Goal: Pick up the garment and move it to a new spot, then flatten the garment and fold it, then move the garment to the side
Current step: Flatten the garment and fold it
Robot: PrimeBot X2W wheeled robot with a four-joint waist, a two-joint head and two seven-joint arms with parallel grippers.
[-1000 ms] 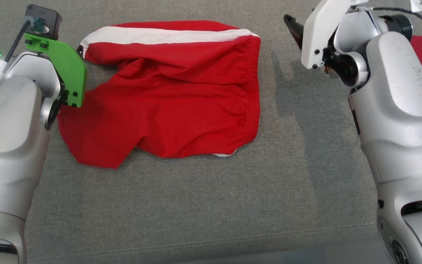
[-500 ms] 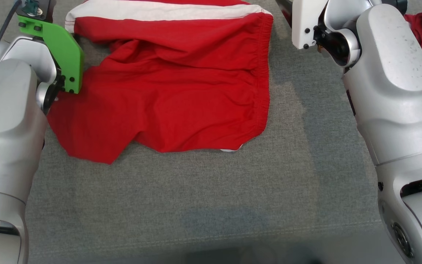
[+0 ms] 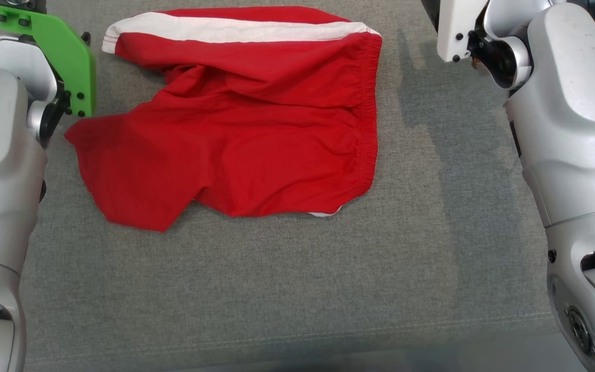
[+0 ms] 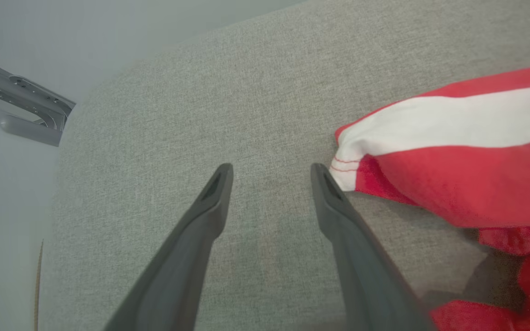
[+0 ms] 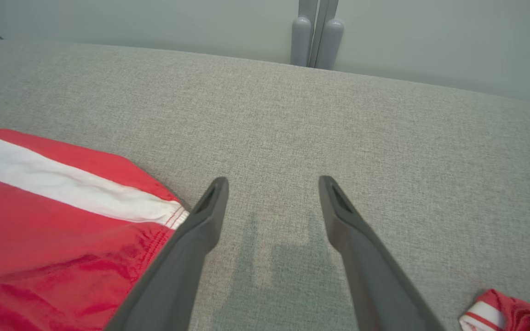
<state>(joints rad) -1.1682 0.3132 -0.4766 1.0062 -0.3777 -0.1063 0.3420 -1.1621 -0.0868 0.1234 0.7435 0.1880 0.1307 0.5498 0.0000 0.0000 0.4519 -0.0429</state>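
Desk point(image 3: 297, 289) in grey cloth carries the red shorts point(image 3: 256, 129), rumpled and partly spread, white stripe along the far edge, waistband to the right. Just left of the shorts' striped hem hangs the left gripper point(image 4: 272, 169), fingers spread wide, holding nothing. Just right of the waistband hangs the right gripper point(image 5: 273, 180), fingers likewise apart and empty. Farther right of the shorts lies a second red garment point(image 5: 509, 312).

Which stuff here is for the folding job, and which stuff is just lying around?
For the job:
- red shorts with a white stripe
- left hand, open and empty
- right hand, open and empty
- grey padded top the shorts lie on

Just lying about:
- another red-and-white cloth off to the right
- metal posts behind the top
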